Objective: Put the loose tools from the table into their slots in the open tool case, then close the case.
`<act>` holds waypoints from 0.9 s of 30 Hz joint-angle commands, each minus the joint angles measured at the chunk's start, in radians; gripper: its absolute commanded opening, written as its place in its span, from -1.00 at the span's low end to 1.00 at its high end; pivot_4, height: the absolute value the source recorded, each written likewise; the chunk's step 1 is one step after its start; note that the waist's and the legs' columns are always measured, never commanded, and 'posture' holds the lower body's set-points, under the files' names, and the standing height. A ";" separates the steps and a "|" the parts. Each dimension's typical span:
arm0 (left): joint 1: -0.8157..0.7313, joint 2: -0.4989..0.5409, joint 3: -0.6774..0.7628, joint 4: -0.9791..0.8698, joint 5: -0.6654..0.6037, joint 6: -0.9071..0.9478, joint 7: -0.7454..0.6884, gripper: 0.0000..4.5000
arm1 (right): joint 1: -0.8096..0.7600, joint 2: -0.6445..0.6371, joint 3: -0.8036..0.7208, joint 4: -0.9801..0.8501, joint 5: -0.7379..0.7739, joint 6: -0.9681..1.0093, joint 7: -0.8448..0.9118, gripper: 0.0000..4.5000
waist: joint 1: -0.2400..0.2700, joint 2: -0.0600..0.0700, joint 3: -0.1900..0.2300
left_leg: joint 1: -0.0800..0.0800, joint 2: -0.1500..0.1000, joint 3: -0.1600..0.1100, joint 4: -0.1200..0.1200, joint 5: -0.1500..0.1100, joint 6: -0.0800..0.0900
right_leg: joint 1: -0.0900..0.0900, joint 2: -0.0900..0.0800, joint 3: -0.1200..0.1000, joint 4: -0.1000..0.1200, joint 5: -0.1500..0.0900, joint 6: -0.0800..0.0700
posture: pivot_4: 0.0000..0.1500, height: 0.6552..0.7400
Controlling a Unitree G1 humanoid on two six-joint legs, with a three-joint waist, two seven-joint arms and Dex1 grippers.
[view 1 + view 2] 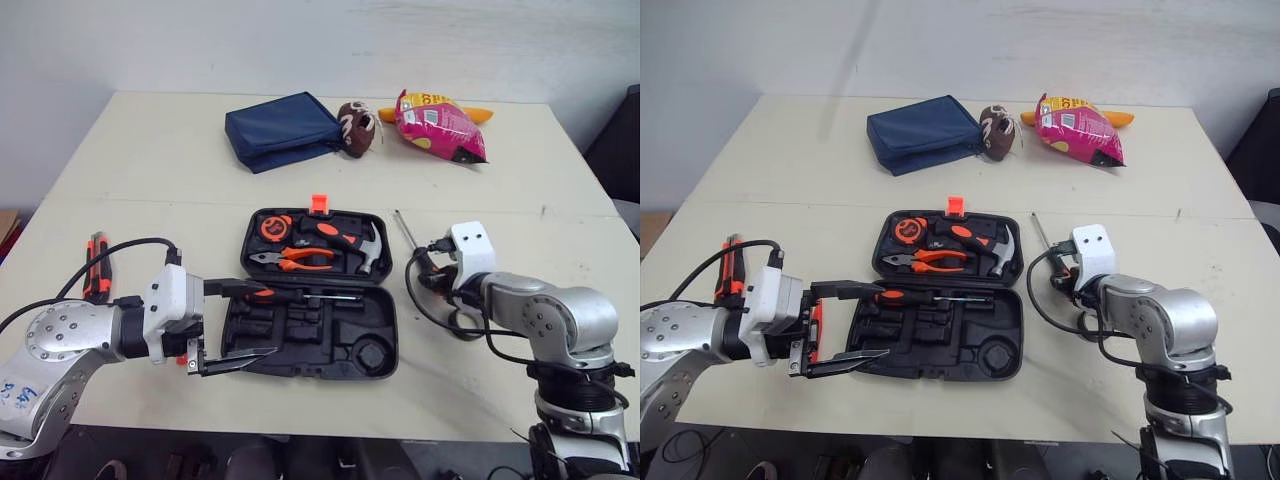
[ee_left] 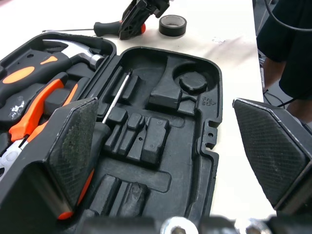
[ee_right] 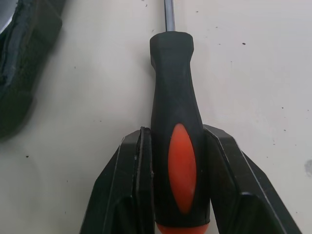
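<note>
The tool case (image 1: 330, 345) lies open mid-table, its far half filled and its near half mostly empty. To its right, the right gripper (image 3: 178, 131) is clamped on a loose screwdriver (image 3: 175, 78) on the table. The left gripper (image 1: 240, 323) gapes empty at the case's near-left edge. An orange-and-black tool (image 1: 97, 268) at the left and a tape roll (image 2: 172, 24) are yet to stow, and the lid is unclosed.

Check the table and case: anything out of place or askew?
Nothing damaged or spilled. Outside the case: an orange-black tool at the table's left edge, a tape roll near the right gripper, and the screwdriver that gripper clamps on the table. Left gripper hangs open over the case.
</note>
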 commanded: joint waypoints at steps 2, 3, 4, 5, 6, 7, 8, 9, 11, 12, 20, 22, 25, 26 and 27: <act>-0.009 -0.015 0.038 -0.023 -0.020 -0.022 0.007 1.00 | 0.035 -0.036 -0.011 -0.042 -0.057 -0.233 0.083 -0.55 | 0.000 0.000 0.000 | 0.000 -0.001 0.000 0.000 0.000 0.000 | 0.000 0.000 0.000 0.000 0.000 0.000 | 1.00 1.00; -0.014 -0.016 0.041 -0.020 -0.024 -0.020 0.005 1.00 | 0.039 -0.062 -0.002 -0.047 -0.058 -0.286 0.137 -0.55 | 0.000 0.001 0.001 | 0.000 -0.001 0.000 0.000 0.000 0.000 | 0.000 0.000 0.000 0.000 0.000 0.000 | 1.00 1.00; -0.021 -0.014 0.049 -0.012 -0.028 -0.023 -0.003 1.00 | 0.035 -0.118 0.013 -0.041 -0.066 -0.365 0.229 -0.55 | 0.000 0.003 0.002 | 0.000 -0.001 0.000 0.000 0.000 0.000 | -0.001 0.000 0.000 0.000 0.000 0.000 | 1.00 1.00; -0.026 -0.013 0.056 -0.006 -0.031 -0.026 -0.011 1.00 | 0.033 -0.158 0.024 -0.033 -0.073 -0.428 0.297 -0.55 | 0.000 0.004 0.003 | -0.001 -0.001 0.000 0.000 0.000 0.000 | -0.001 0.000 0.000 0.000 0.000 0.000 | 1.00 1.00; -0.027 -0.010 0.068 0.005 -0.025 -0.041 -0.025 1.00 | 0.019 -0.197 0.033 -0.022 -0.066 -0.505 0.398 -0.55 | 0.000 0.005 0.003 | 0.000 -0.001 0.001 -0.001 0.000 0.001 | -0.001 0.000 0.000 0.000 0.000 0.000 | 1.00 1.00; -0.021 -0.011 0.102 0.020 -0.003 -0.084 -0.038 1.00 | -0.019 -0.232 0.036 -0.020 -0.016 -0.509 0.500 -0.55 | -0.002 0.005 0.004 | 0.000 -0.001 0.001 -0.001 0.000 0.000 | -0.001 0.000 0.000 0.000 0.000 0.000 | 1.00 1.00; -0.015 -0.012 0.127 0.030 0.013 -0.115 -0.046 1.00 | -0.045 -0.253 0.039 -0.018 0.021 -0.507 0.568 -0.55 | -0.006 0.006 0.005 | 0.000 -0.001 0.001 -0.001 0.000 0.000 | -0.001 0.000 0.000 0.000 0.000 0.000 | 1.00 1.00; -0.011 -0.013 0.143 0.037 0.022 -0.136 -0.052 1.00 | -0.062 -0.268 0.041 -0.014 0.044 -0.505 0.613 -0.55 | -0.008 0.006 0.005 | 0.000 0.000 0.001 -0.001 0.000 0.000 | -0.001 0.001 0.000 0.000 0.000 0.000 | 1.00 1.00; 0.056 -0.005 0.217 0.036 0.003 -0.141 -0.090 1.00 | -0.097 -0.324 0.078 -0.060 0.146 -0.397 0.731 -0.55 | -0.009 0.006 0.005 | 0.001 0.001 0.001 -0.001 0.000 -0.001 | -0.001 0.002 0.000 0.000 0.000 0.000 | 1.00 1.00; 0.082 -0.003 0.243 0.036 -0.008 -0.142 -0.106 1.00 | -0.108 -0.347 0.096 -0.080 0.177 -0.365 0.773 -0.55 | -0.008 0.006 0.005 | 0.001 0.002 0.000 -0.002 0.001 -0.001 | -0.001 0.003 0.000 0.000 0.000 0.000 | 1.00 1.00; 0.275 -0.014 0.314 0.034 0.029 -0.158 -0.143 1.00 | -0.231 -0.355 0.448 -0.178 0.125 -0.277 0.866 -0.55 | -0.004 0.005 0.005 | -0.001 0.000 0.000 0.000 -0.002 0.003 | -0.001 -0.001 0.000 -0.001 -0.001 -0.001 | 1.00 1.00; 0.290 -0.010 0.312 0.021 0.019 -0.143 -0.141 1.00 | -0.254 -0.354 0.520 -0.190 0.102 -0.262 0.873 -0.55 | -0.004 0.005 0.005 | -0.001 0.000 0.000 0.001 -0.003 0.004 | 0.000 -0.002 0.000 -0.002 0.000 0.000 | 1.00 1.00; 0.295 -0.008 0.315 0.015 0.015 -0.131 -0.132 1.00 | -0.270 -0.348 0.570 -0.187 0.053 -0.268 0.858 -0.55 | -0.001 0.005 0.005 | -0.001 -0.001 0.000 0.001 -0.003 0.005 | -0.001 -0.003 -0.001 -0.002 0.000 0.000 | 1.00 1.00; 0.298 -0.009 0.317 0.011 0.014 -0.122 -0.125 1.00 | -0.273 -0.348 0.588 -0.177 0.024 -0.279 0.847 -0.55 | -0.002 0.005 0.005 | -0.001 -0.001 0.000 0.001 -0.003 0.004 | -0.001 -0.003 -0.001 -0.002 0.000 0.000 | 1.00 1.00; 0.303 -0.011 0.321 0.007 0.013 -0.109 -0.115 1.00 | -0.278 -0.360 0.611 -0.173 -0.004 -0.291 0.851 -0.55 | -0.002 0.005 0.005 | -0.001 -0.001 0.000 0.000 -0.003 0.004 | -0.001 -0.003 -0.001 -0.002 0.000 0.000 | 1.00 1.00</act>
